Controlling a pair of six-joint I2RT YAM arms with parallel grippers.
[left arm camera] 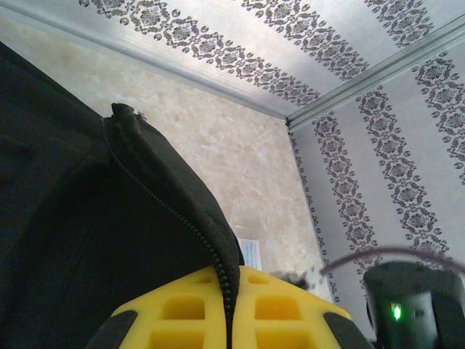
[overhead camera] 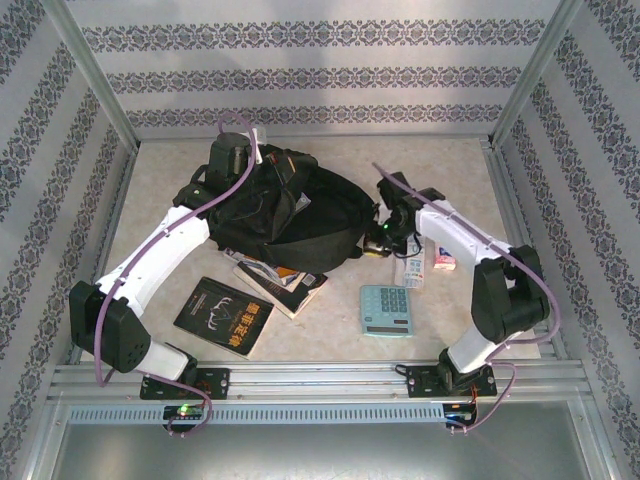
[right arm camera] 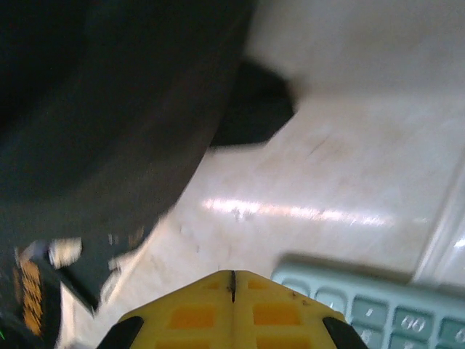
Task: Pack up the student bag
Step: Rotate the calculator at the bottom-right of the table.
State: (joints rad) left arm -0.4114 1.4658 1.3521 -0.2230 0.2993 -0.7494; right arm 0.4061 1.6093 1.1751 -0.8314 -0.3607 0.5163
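The student bag is a large black backpack lying in the middle of the table. My left gripper is at its far left top, shut on the bag's zippered edge. In the left wrist view that zipper edge runs down between the yellow fingers, and the bag fills the left side. My right gripper hovers just off the bag's right side, low over the table. Its yellow jaws are shut with nothing between them, with the bag on their left.
A black-covered book lies at the front left. Another book sticks out from under the bag. A pale blue calculator lies front right, with a small white item and a pink-and-white box behind it.
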